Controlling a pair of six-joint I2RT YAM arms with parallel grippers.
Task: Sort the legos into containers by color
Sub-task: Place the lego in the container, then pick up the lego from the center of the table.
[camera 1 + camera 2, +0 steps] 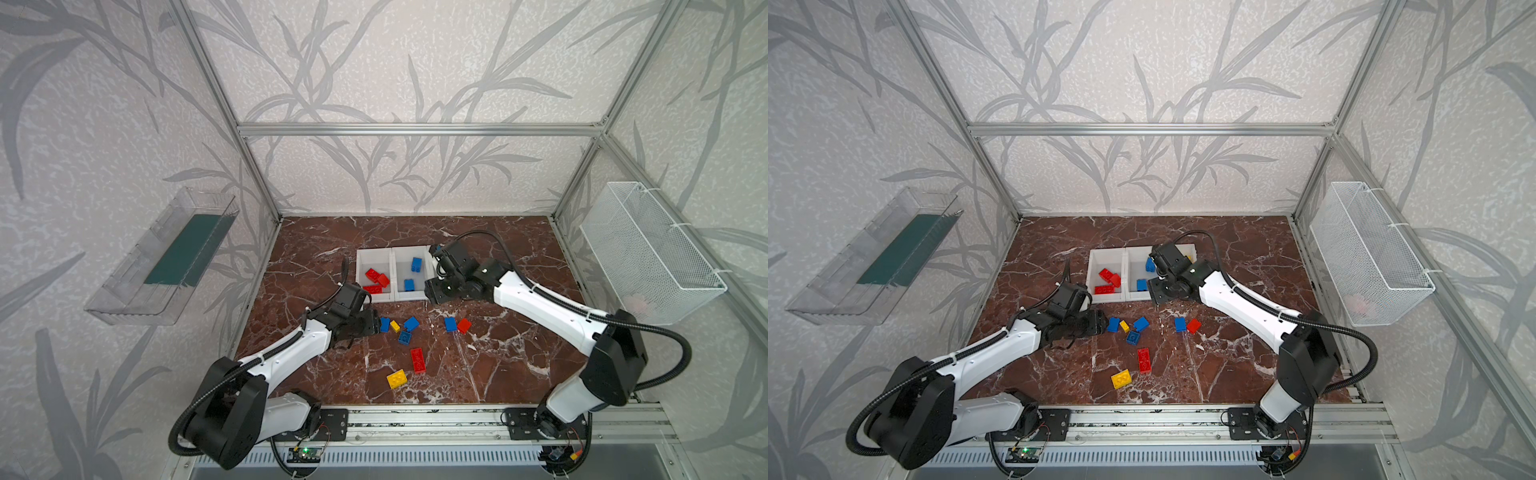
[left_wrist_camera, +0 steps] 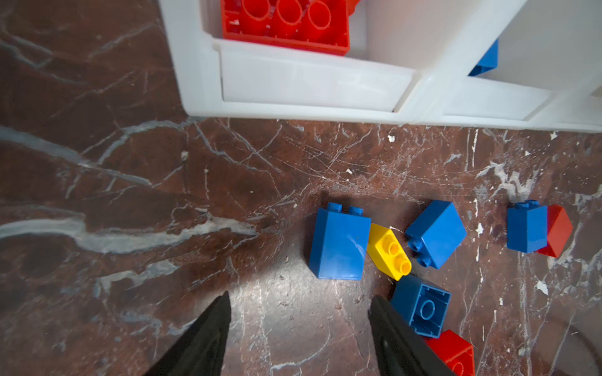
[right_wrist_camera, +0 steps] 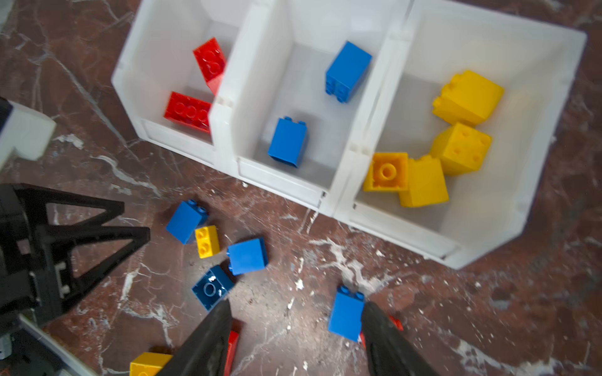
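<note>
I have the left gripper [image 2: 299, 296] and right gripper [image 3: 295, 303] both spread wide and empty, nine plastic lego bricks [image 3: 288, 143] colour-sorted inside the white three-compartment plastic bin [image 3: 224, 114], and eight loose bricks [image 1: 410, 323] just before that bin, so I judge us roughly halfway.

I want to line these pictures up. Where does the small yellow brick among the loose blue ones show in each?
Top view: small yellow brick at mid-table, in front of the white containers.
Top view: same mid-table spot.
Left wrist: studs showing, in the loose cluster.
Right wrist: in the same cluster, before the containers.
Shared landmark: the blue brick touching it.
</note>
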